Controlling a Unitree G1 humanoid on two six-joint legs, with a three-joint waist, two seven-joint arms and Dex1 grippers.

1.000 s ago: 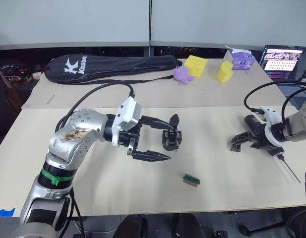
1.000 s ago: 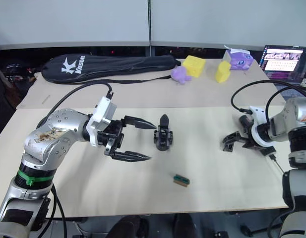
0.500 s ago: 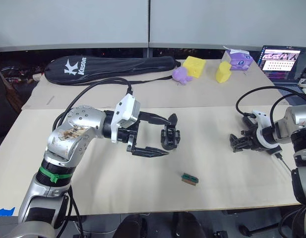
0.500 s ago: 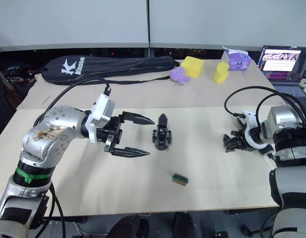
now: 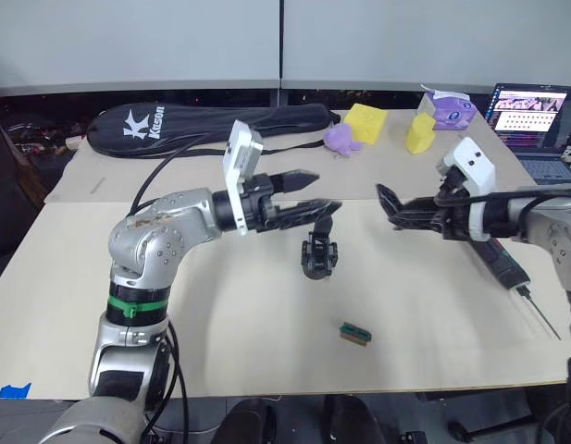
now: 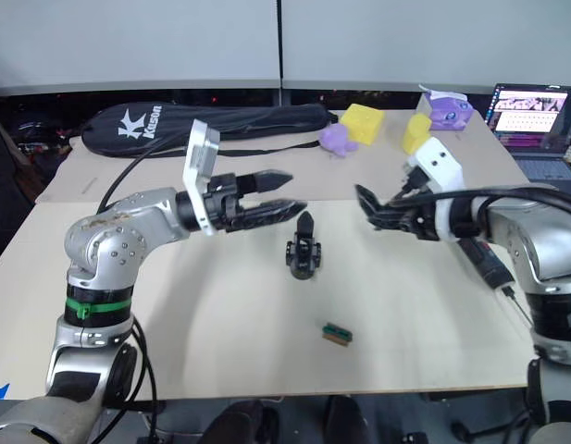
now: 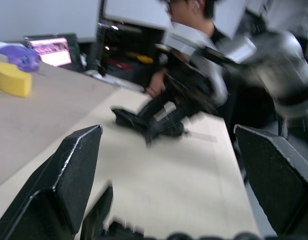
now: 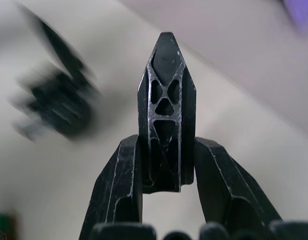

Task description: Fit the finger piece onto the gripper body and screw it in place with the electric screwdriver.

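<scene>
A pale beige counter [image 5: 266, 351] stood before grey partition panels [image 5: 174, 42], with a lit laptop [image 5: 533, 116] at its far right corner.

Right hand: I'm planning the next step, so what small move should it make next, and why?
Probably bring the right hand toward the open left gripper, to hand over the finger piece. The black wedge-shaped plastic finger piece is clamped between the right hand's fingers, held above the table and apart from the gripper body, which stands free.

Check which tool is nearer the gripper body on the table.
Left. The left tool hangs open just above the gripper body, slightly toward the robot's left. The right tool, shut on the finger piece, is off to the body's right, clearly farther.
</scene>
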